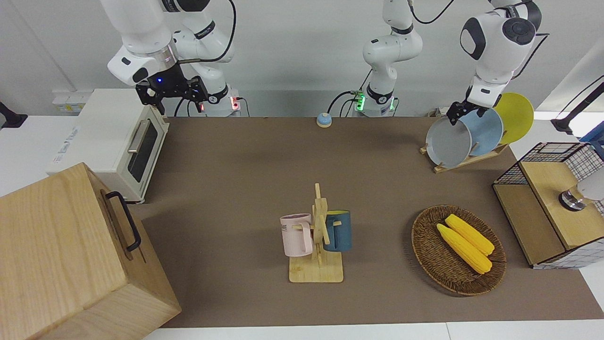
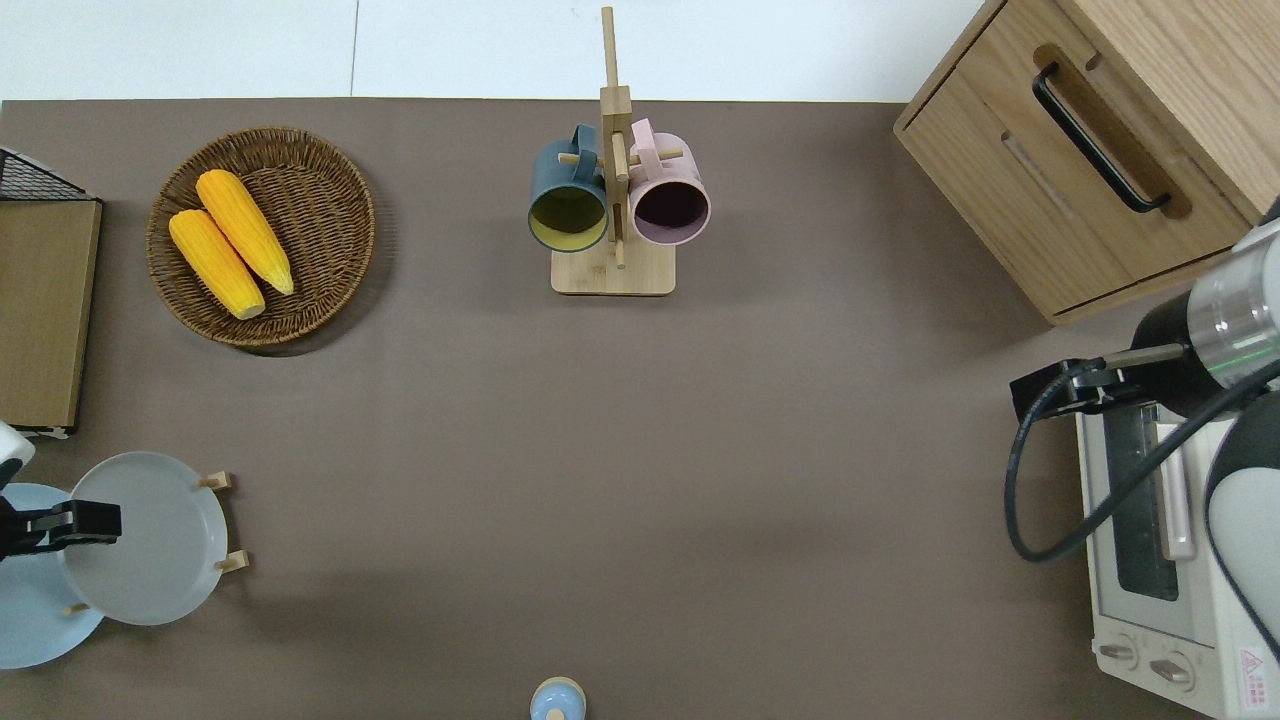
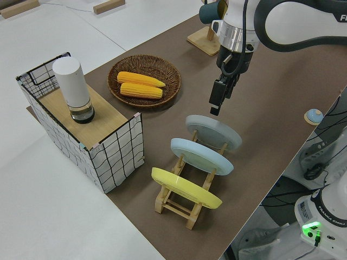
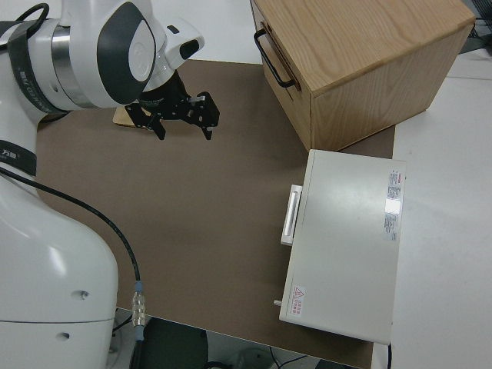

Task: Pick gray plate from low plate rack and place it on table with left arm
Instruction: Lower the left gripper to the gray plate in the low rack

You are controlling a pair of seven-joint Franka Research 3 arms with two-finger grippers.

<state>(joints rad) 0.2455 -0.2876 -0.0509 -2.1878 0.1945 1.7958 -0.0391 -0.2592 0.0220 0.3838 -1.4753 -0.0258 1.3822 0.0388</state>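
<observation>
The gray plate (image 1: 448,144) leans in the end slot of the low plate rack (image 1: 465,163), at the left arm's end of the brown table (image 1: 236,189). My left gripper (image 1: 467,114) hangs right at the plate's upper rim, open, with one finger over the plate's face in the overhead view. From the side, the left gripper (image 3: 217,105) sits just above the gray plate (image 3: 214,131), which still rests in the rack (image 3: 179,200). My right gripper (image 4: 184,129) is parked and open, holding nothing.
A light-blue plate (image 1: 486,132) and a yellow plate (image 1: 516,115) stand in the same rack. Farther from the robots are a wicker basket (image 1: 424,245) with corn, a wire-sided box (image 1: 542,208) and a mug stand (image 1: 316,271). A toaster oven (image 1: 118,141) and wooden drawer box (image 1: 61,255) occupy the right arm's end.
</observation>
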